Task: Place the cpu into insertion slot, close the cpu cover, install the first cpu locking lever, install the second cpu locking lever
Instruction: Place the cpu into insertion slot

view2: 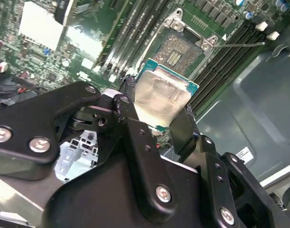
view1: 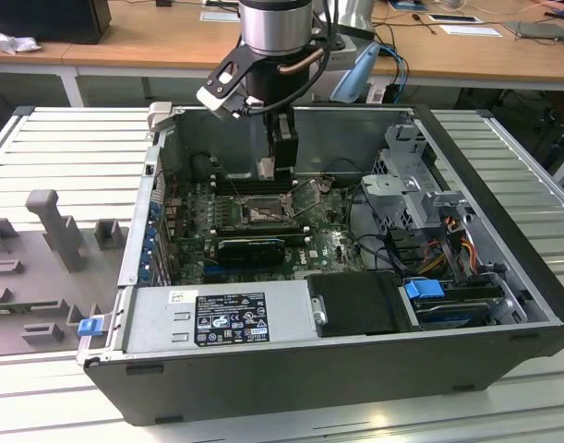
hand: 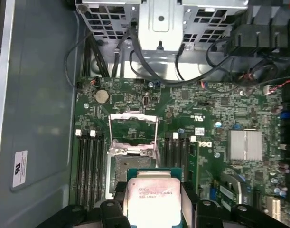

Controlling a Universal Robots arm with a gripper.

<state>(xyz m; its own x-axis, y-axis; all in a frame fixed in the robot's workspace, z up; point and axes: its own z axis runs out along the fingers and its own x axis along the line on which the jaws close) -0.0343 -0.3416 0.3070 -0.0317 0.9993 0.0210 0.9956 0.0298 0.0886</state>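
Slatted bench (view1: 69,138), open case (view1: 355,369): gripper (view2: 157,108) clamps cpu (view2: 163,92) by its edges, level, insertion slot (view2: 180,53) just ahead, cpu cover (hand: 133,115) upright, leaving it clear.

We are looking at a robotics lab or test workshop, not a home. In the exterior view an open computer case (view1: 291,369) is lying across the middle of the frame on a ribbed aluminium bench (view1: 69,138), and a robot arm (view1: 277,28) is hanging over it at the top centre. Wooden desks (view1: 143,41) are lining the top edge, carrying cables (view1: 402,65) and what look like papers (view1: 471,29). Grey moulded fixtures (view1: 55,221) are sitting at the left.
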